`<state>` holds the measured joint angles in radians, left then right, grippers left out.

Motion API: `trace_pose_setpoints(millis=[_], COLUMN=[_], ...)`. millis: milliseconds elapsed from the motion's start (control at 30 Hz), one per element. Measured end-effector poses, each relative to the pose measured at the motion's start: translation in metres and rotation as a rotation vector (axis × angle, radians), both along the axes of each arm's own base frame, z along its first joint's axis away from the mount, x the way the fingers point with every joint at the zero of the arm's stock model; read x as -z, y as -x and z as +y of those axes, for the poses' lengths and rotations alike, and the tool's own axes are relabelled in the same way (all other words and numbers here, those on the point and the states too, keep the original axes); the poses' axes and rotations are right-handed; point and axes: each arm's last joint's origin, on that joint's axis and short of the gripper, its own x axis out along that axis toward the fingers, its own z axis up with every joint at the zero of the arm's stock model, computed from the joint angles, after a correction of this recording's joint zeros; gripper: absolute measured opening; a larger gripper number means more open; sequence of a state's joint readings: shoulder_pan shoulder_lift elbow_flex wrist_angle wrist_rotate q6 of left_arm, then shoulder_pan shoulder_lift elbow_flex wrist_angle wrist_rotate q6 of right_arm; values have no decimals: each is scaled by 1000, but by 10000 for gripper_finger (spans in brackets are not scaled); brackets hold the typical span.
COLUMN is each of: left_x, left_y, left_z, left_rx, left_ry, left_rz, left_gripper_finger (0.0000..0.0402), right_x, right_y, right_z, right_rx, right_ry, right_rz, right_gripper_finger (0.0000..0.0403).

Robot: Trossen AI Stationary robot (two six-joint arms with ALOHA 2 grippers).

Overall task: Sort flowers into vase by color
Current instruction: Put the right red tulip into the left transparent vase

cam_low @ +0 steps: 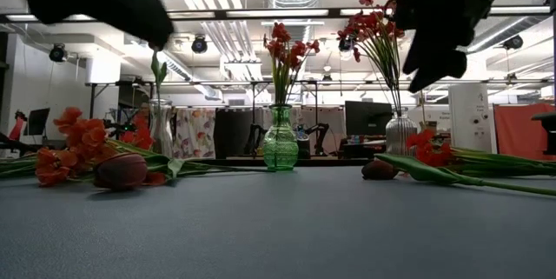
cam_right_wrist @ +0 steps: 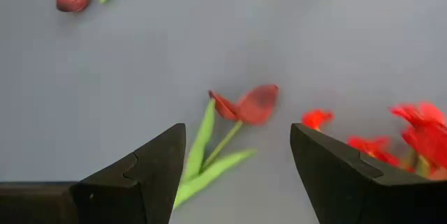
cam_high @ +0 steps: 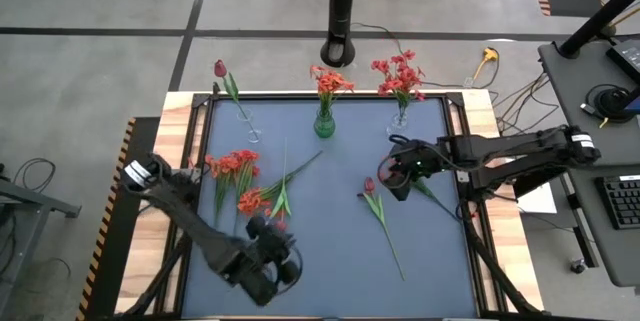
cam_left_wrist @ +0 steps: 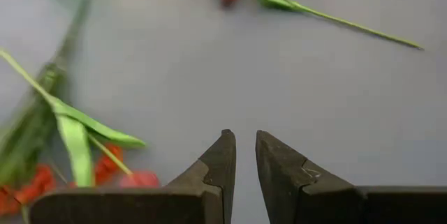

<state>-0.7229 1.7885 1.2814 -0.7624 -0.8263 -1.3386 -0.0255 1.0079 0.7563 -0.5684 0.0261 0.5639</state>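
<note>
Three vases stand along the mat's far edge: a clear vase (cam_high: 247, 129) with a maroon tulip, a green vase (cam_high: 324, 124) with orange-red blooms, and a clear vase (cam_high: 400, 118) with red blooms. Loose orange-red flowers (cam_high: 240, 176) lie flat at the left. A maroon tulip (cam_high: 371, 188) lies mid-mat. My left gripper (cam_high: 268, 231) hovers by the left bunch, shut to a narrow slit (cam_left_wrist: 244, 147) with nothing in it. My right gripper (cam_right_wrist: 237, 147) is open above a loose red flower (cam_right_wrist: 246, 105) at the right, clear of it.
Another red flower (cam_low: 430, 150) lies on its side under my right arm, its stem running toward the table's right edge. Bare blue mat (cam_high: 330, 261) spreads across the middle and near side. A black frame (cam_high: 480, 161) borders the mat.
</note>
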Motion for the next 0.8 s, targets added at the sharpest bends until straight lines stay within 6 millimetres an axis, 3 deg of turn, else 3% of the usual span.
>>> trace_pose_setpoints(millis=[200, 400, 600, 800], left_x=[3, 10, 11, 4], left_y=[-28, -41, -45, -39], left_z=[54, 106, 121, 123], left_rx=[-158, -264, -227, -135], left_ry=[32, 27, -27, -92], left_rz=[108, 240, 308, 386], left_gripper_finger=[50, 93, 141, 157], right_x=[10, 17, 24, 40], right_y=[-17, -19, -15, -15], right_z=[0, 0, 3, 20], right_rx=[-57, -71, -3, 54], right_ry=[45, 50, -23, -116], right_rz=[-9, 43, 81, 152], right_gripper_finger=[249, 249, 249, 249])
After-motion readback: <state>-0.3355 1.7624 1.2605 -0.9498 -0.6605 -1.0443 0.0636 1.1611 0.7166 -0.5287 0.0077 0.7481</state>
